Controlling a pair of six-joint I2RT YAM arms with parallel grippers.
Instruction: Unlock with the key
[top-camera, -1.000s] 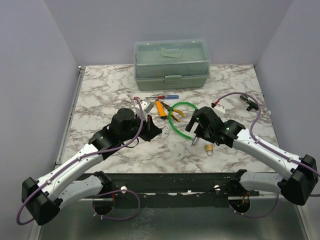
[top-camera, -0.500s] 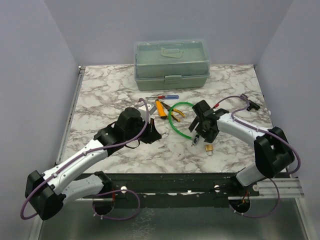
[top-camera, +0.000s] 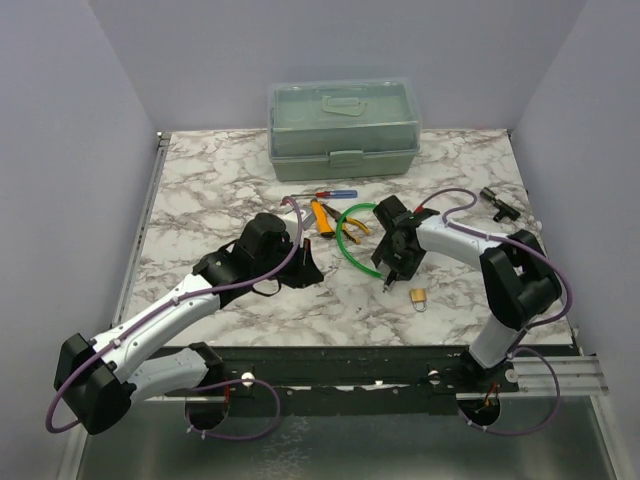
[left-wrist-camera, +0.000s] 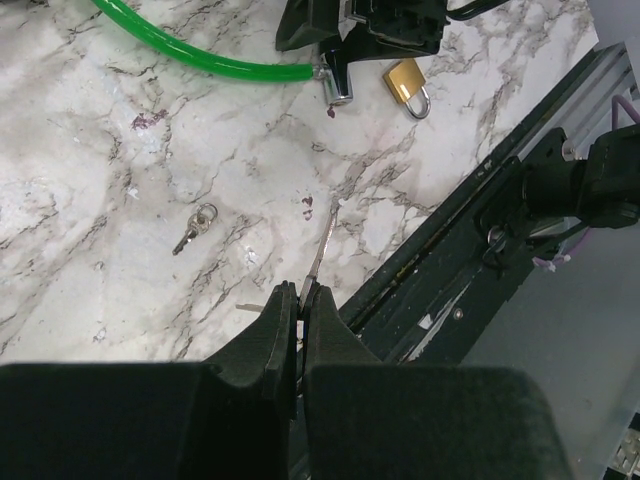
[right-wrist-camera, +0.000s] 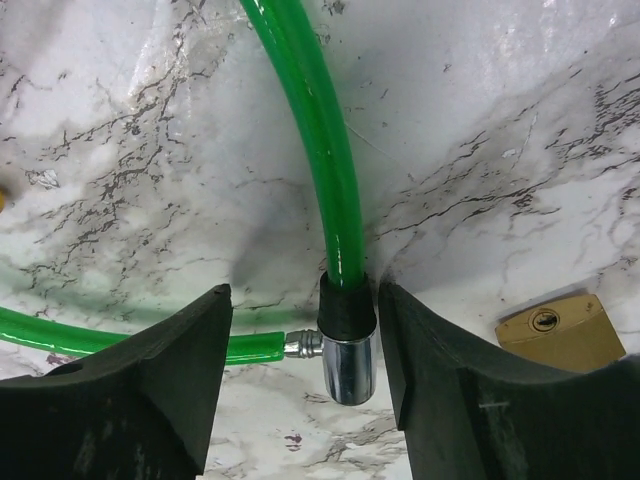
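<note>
Left end effector (left-wrist-camera: 300, 295): jaws closed tip to tip, a thin metal piece held between them, hanging over bare marble.
Right end effector (right-wrist-camera: 302, 300): jaws apart, straddling the black-and-chrome end (right-wrist-camera: 348, 350) of a green cable (right-wrist-camera: 320, 130).
Key (left-wrist-camera: 193, 228): flat on the tabletop (top-camera: 200, 200) on its small ring, ahead of the left tips and apart from them.
Brass padlock (right-wrist-camera: 558, 335): just beside the right finger.
Surface: white-grey marble pattern.
Room: plain lilac-grey walls (top-camera: 60, 150), green toolbox (top-camera: 343, 120) at the far edge.
Left arm: stretched forward, angled inward.
Right arm: elbow raised, folded back toward the centre.
</note>
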